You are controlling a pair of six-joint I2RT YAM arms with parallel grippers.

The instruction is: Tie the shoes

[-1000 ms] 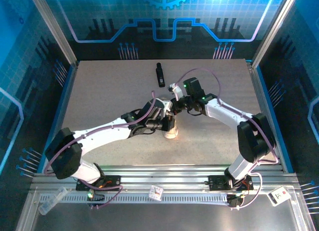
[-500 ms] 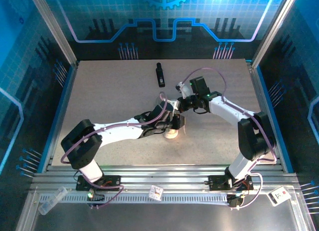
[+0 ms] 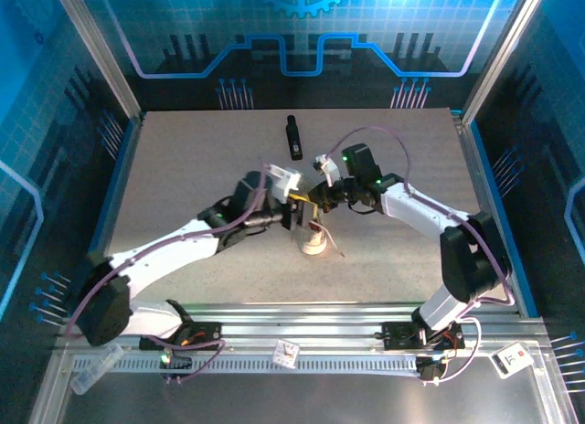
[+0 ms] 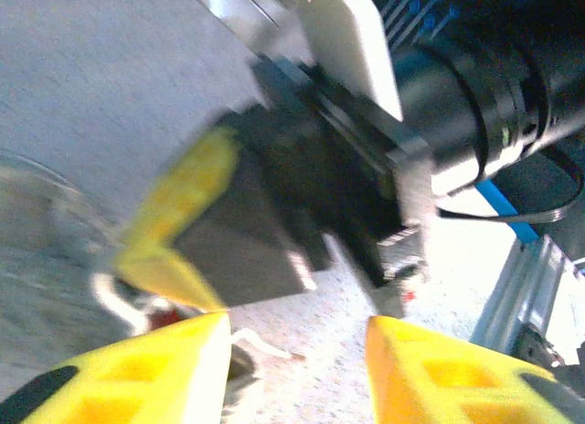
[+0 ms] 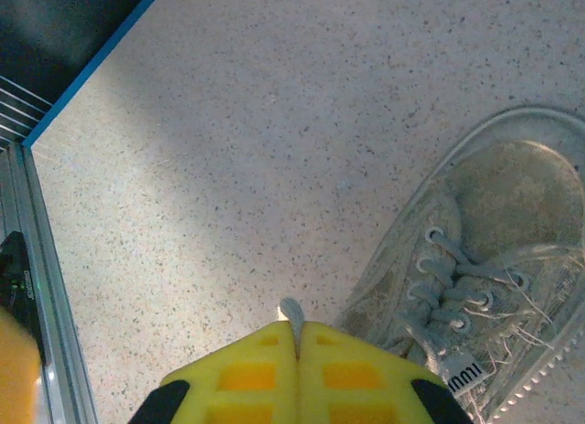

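Observation:
The off-white shoe (image 3: 313, 242) lies mid-table, its laced front (image 5: 475, 287) in the right wrist view. My right gripper (image 5: 294, 331) is shut on a pale lace (image 5: 291, 311), whose tip pokes out between the pads; it hovers just behind the shoe (image 3: 318, 197). My left gripper (image 4: 297, 351) stands open with nothing between its yellow fingers (image 4: 155, 369). Below the gap a loose lace end (image 4: 265, 346) lies on the table. In the top view the left gripper (image 3: 300, 216) sits at the shoe's far left, close to the right gripper.
A slim black bar (image 3: 293, 137) lies at the back of the grey table (image 3: 183, 168). A blue rim and metal rail (image 5: 37, 259) border the table. A lace strand (image 3: 337, 247) trails right of the shoe.
My left gripper has opened and pulled back up and left off the shoe. The right gripper stays shut on the lace and has barely moved.

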